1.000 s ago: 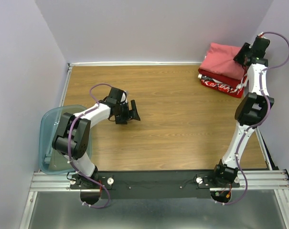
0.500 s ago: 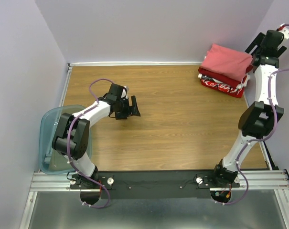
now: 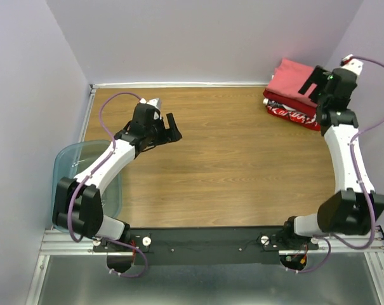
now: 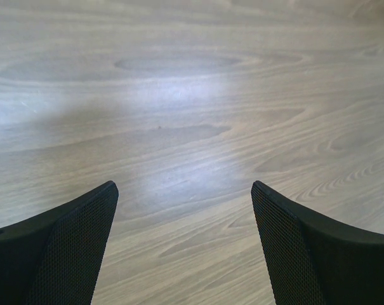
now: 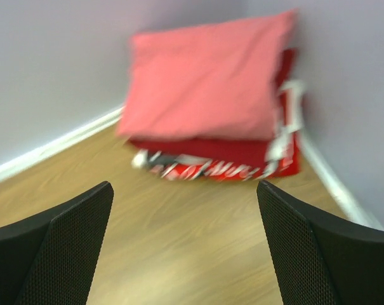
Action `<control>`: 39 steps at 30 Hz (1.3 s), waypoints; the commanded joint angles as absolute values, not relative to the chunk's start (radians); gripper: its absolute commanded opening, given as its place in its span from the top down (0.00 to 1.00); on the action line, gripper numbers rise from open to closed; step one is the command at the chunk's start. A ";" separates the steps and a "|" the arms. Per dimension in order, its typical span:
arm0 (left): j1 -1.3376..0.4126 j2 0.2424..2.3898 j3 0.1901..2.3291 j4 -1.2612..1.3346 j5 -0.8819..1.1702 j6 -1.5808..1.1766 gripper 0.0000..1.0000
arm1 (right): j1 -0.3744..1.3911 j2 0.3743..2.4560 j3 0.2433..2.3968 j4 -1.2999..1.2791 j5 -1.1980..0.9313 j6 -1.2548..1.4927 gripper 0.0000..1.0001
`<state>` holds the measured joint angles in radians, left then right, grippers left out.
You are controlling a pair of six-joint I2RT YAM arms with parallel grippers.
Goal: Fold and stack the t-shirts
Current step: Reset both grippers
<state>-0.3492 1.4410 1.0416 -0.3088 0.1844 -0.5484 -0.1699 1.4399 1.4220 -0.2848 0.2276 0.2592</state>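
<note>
Three folded t-shirts lie stacked in the back right corner of the table. The salmon-pink one (image 3: 292, 77) is on top, a dark red one (image 3: 292, 101) is under it, and the red one with white print (image 3: 294, 115) is at the bottom. The right wrist view shows the same stack, blurred: pink (image 5: 204, 82), dark red (image 5: 233, 152), printed red (image 5: 201, 170). My right gripper (image 3: 311, 79) is open and empty above the stack's right side; its open fingers frame the stack from a distance (image 5: 184, 190). My left gripper (image 3: 172, 129) is open and empty over bare wood (image 4: 184, 187).
A translucent blue-grey plastic bin (image 3: 68, 166) sits at the table's left edge beside the left arm. Purple walls close the table at the back, left and right. The wood table (image 3: 242, 165) lies between the arms.
My right gripper rose from just over the stack to higher up. My left arm lifted its gripper higher above the table.
</note>
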 commanded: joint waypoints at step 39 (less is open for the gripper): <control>-0.383 1.045 0.996 -0.233 -0.255 -0.603 0.07 | 0.391 1.250 0.959 -0.287 0.204 0.426 0.00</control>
<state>-0.3756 1.0657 1.0019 -0.2485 -0.1936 -0.6140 0.3855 1.2552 0.9745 -0.2859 0.1753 0.4217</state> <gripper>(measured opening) 0.937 0.997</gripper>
